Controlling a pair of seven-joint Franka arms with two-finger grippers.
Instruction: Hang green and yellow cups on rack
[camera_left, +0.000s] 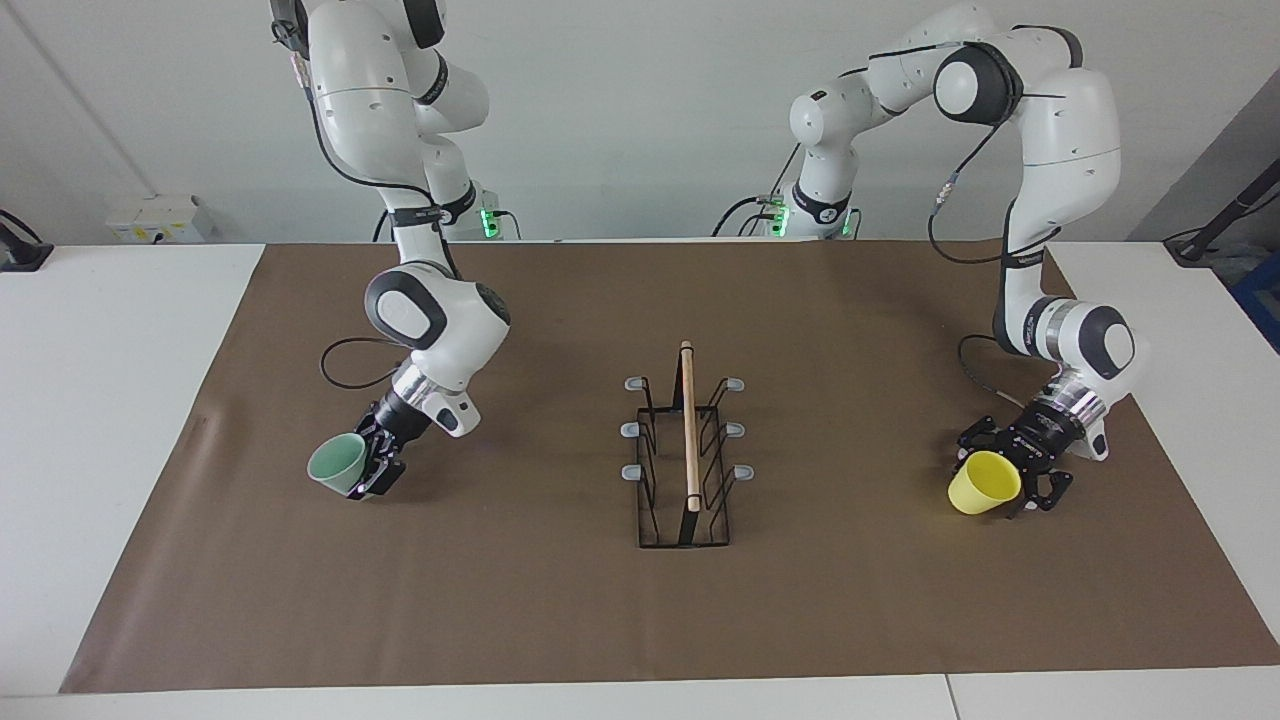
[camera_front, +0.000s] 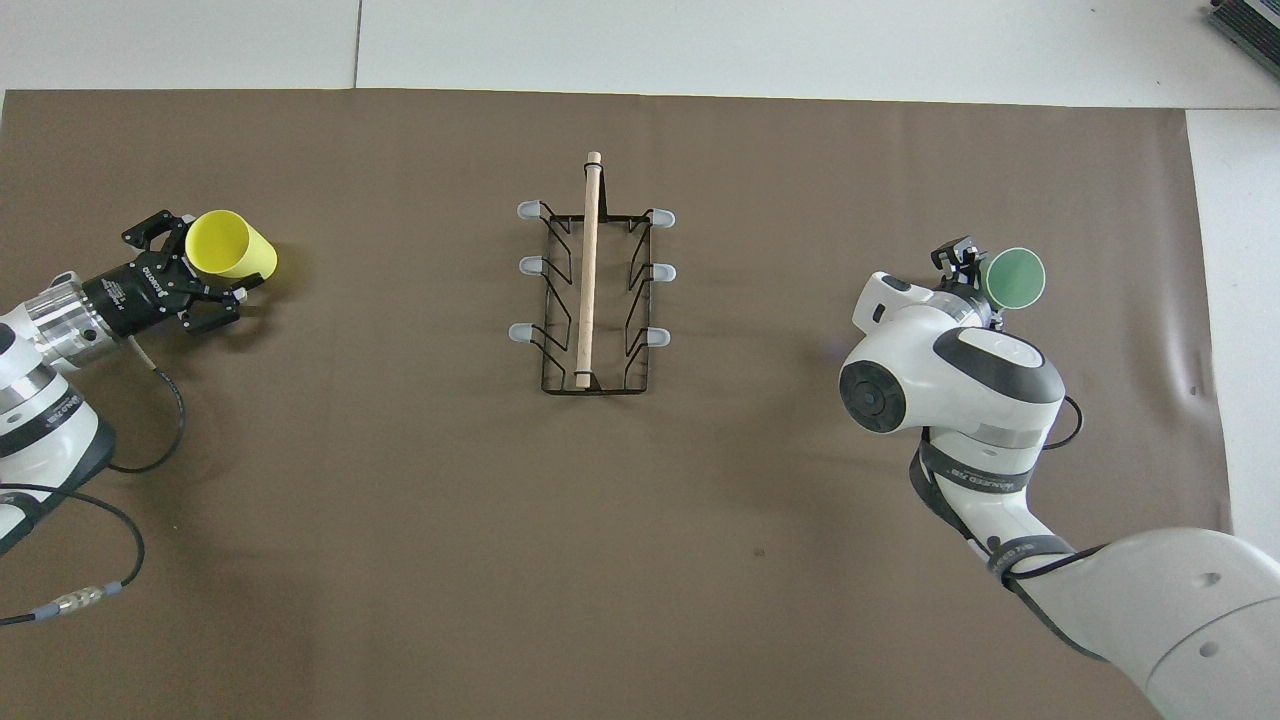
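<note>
The green cup (camera_left: 337, 465) is gripped at its wall by the right hand (camera_left: 372, 468) toward the right arm's end of the surface (camera_left: 560, 600), mouth tipped outward — a hold judged to suit sliding it over a prong later. Whether it is lifted clear of the brown mat (camera_left: 850, 600) cannot be told. The yellow cup (camera_left: 984, 480) stands upright at the left arm's end, with the left hand (camera_left: 1010, 468) spread wide around its base, nothing clamped yet. The rack (camera_left: 686, 455) stands between them — all six prongs bare. The right fingertips are largely hidden by the cup and wrist.
</note>
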